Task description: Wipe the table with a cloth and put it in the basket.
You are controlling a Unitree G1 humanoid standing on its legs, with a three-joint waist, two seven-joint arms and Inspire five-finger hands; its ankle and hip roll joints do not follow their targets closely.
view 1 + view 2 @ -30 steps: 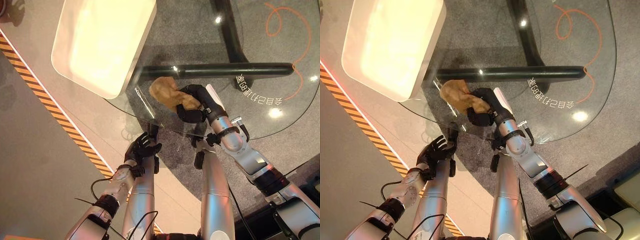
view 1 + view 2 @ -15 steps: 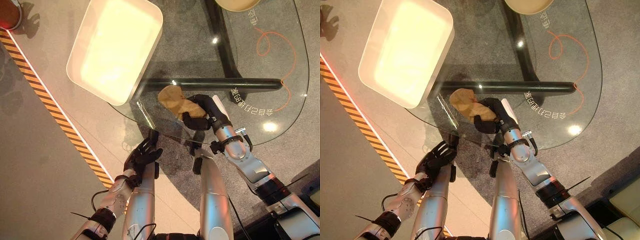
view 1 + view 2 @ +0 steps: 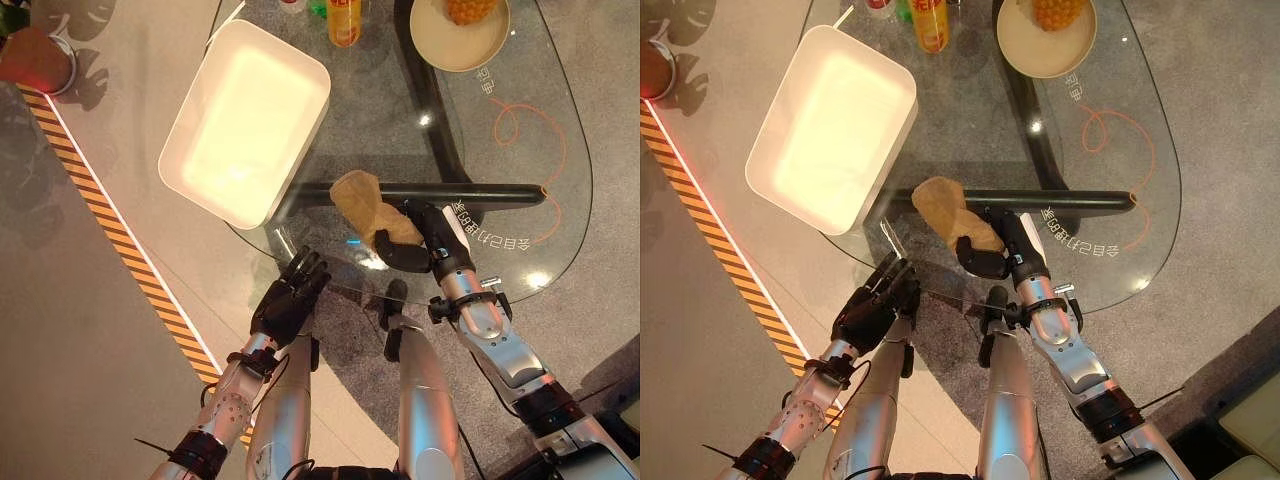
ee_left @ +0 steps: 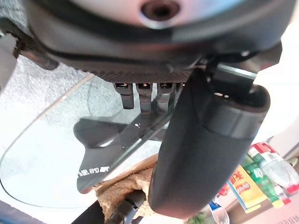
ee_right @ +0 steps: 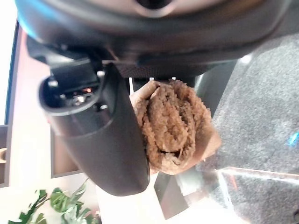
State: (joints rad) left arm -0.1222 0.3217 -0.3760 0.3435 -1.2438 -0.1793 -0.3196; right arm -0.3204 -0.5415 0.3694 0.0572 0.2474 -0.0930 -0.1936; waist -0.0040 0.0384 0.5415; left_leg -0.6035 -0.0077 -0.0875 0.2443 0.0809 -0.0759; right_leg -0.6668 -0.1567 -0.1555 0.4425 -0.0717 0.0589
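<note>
Left eye view: tan cloth (image 3: 365, 205) is held above the glass counter (image 3: 560, 190), long axis running from the white basket's (image 3: 190, 195) near corner obliquely back toward the right hand (image 3: 408, 250). Right hand clenched round the cloth's near end; far end sticks out above the glass, just beside the basket but apart from it. Left hand (image 3: 288, 298) hangs off the counter's near edge, fingers straight and spread, holding nothing.

Right eye view: basket sits at the counter's left edge. Beyond the cloth, an orange bottle (image 3: 930, 25) and a bowl of yellow fruit (image 3: 1047, 35) stand at the far end, well apart. A dark bar of the counter's frame (image 3: 1060, 200) shows under the glass just past the cloth. Open glass lies to the right of the hand.

Left wrist view: fingers (image 4: 142, 95) straight, over the counter's curved edge; the cloth shows beyond.

Right wrist view: cloth (image 5: 175, 126) bunched in folds against the thumb (image 5: 100, 135).
</note>
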